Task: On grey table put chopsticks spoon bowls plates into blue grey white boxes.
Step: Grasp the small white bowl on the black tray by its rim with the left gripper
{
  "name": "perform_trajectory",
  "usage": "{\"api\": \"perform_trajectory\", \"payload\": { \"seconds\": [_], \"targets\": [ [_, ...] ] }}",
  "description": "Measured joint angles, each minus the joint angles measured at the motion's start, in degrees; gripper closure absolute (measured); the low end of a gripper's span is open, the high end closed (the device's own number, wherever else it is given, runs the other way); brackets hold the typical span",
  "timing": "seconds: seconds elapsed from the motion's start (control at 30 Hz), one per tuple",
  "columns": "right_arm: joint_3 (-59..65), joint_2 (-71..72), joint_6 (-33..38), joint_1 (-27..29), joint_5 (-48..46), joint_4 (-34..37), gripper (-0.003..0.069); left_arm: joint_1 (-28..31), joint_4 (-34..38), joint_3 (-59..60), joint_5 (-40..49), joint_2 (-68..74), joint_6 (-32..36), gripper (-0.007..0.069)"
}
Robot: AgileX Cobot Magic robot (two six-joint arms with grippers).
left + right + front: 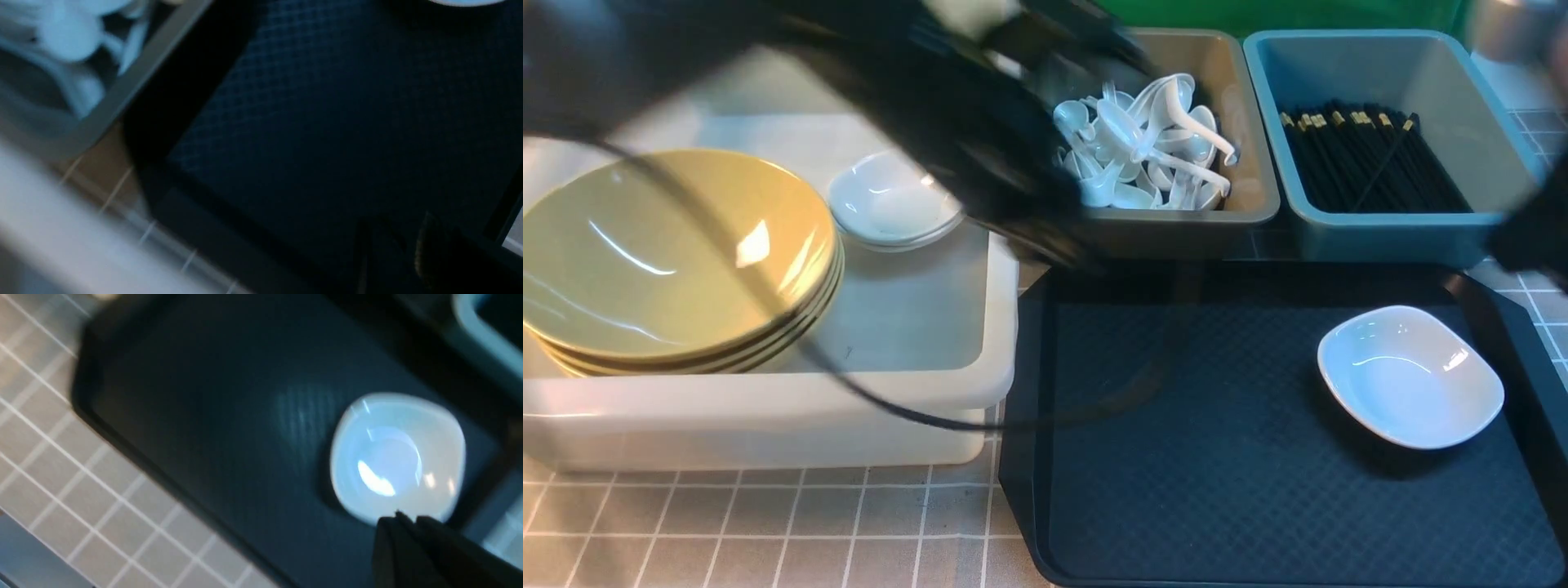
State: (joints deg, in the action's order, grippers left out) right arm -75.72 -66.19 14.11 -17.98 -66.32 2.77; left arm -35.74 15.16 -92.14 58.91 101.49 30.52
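A small white plate lies on the dark tray. It also shows in the right wrist view. My right gripper, blurred at the right edge of the front view, is shut and empty, with its tips high above the table. My left gripper is blurred over the tray's far left corner; its fingers stand apart with nothing between them. Stacked yellow bowls and white plates sit in the white tub. Spoons fill the grey bin. Chopsticks lie in the blue bin.
The grey gridded table shows in front of the tub and beside the tray. The left arm and its cable cross above the tub and the grey bin. The tray's raised rim surrounds the plate.
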Motion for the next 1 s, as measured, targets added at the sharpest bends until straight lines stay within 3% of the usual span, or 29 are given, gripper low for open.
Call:
{"api": "perform_trajectory", "payload": {
  "seconds": [0.17, 0.3, 0.4, 0.43, 0.63, 0.83, 1.0],
  "targets": [
    [5.77, 8.79, -0.89, 2.62, 0.0, -0.12, 0.0621, -8.96, -2.94, -13.09, 0.59, 13.71, -4.38, 0.0521],
    [8.05, 13.27, -0.93, 2.68, -0.05, -0.12, 0.0621, -11.85, -3.36, -23.95, 4.17, 22.68, -7.24, 0.0463],
    [8.87, 15.16, -0.95, 2.68, -0.15, -0.28, 0.0621, -12.78, -3.14, -31.05, 5.8, 27.95, -9.26, 0.0391],
    [9.37, 16.27, -0.95, 2.68, -0.15, -0.72, 0.0621, -12.87, -1.81, -35.48, 6.01, 31.25, -11.93, 0.0328],
    [9.88, 17.21, -0.95, 2.68, -0.15, -1.11, 0.062, -12.25, 0.71, -42.24, 3.35, 38.44, -19.75, 0.0163],
    [9.88, 17.21, -0.95, 2.68, -0.15, -1.14, 0.0619, -12.2, 1.01, -42.7, 0.61, 42.63, -20.93, 0.0132],
    [9.88, 17.26, -0.95, 2.68, -0.15, -1.18, 0.0615, -12.25, 2.36, -42.95, -0.93, 44.3, -20.93, 0.0163]
  ]
}}
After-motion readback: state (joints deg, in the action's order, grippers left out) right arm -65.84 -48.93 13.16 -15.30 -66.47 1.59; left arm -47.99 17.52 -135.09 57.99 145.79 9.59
